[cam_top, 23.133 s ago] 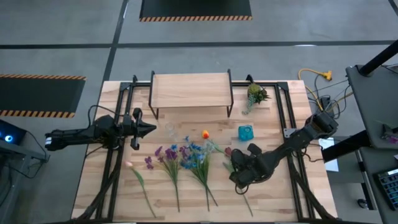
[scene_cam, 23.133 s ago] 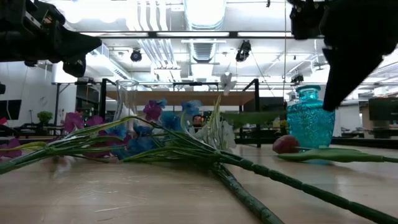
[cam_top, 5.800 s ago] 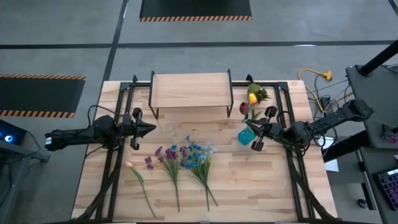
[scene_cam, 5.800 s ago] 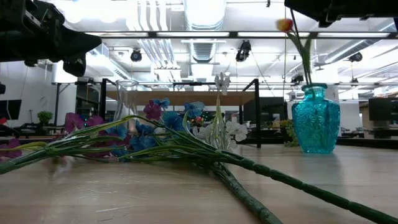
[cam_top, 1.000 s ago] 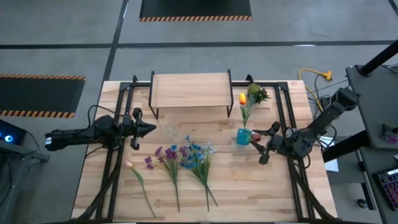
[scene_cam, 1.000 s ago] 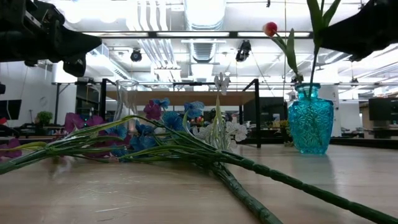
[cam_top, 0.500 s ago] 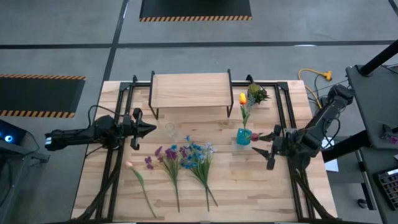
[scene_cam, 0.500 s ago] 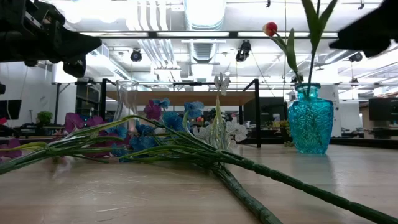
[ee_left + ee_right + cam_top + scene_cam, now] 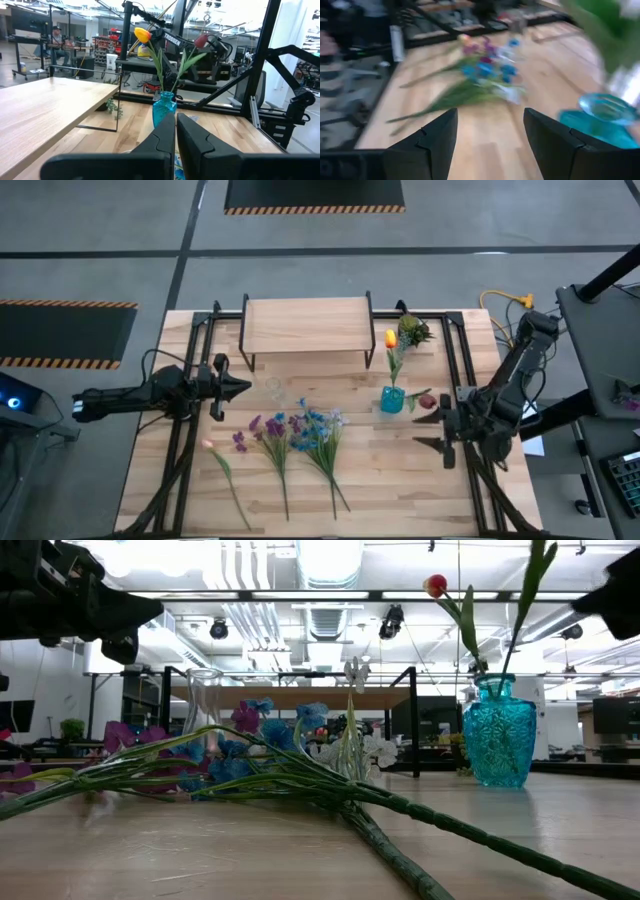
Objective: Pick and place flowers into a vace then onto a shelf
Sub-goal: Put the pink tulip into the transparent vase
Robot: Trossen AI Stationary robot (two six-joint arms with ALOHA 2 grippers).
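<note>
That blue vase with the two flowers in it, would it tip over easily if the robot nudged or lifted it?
Probably yes. The blue vase looks small with a narrow neck, while the two flowers rise tall above it and lean outward, so it seems top-heavy. It looks like glass, so likely slick and breakable.

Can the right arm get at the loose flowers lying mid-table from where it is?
Probably yes: the right gripper is open and empty, and bare wooden table lies between it and the loose flowers; the teal glass vase stands off to one side.

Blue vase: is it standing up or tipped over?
Standing up. The blue vase sits upright on the table, with two flowers rising from its neck.
</note>
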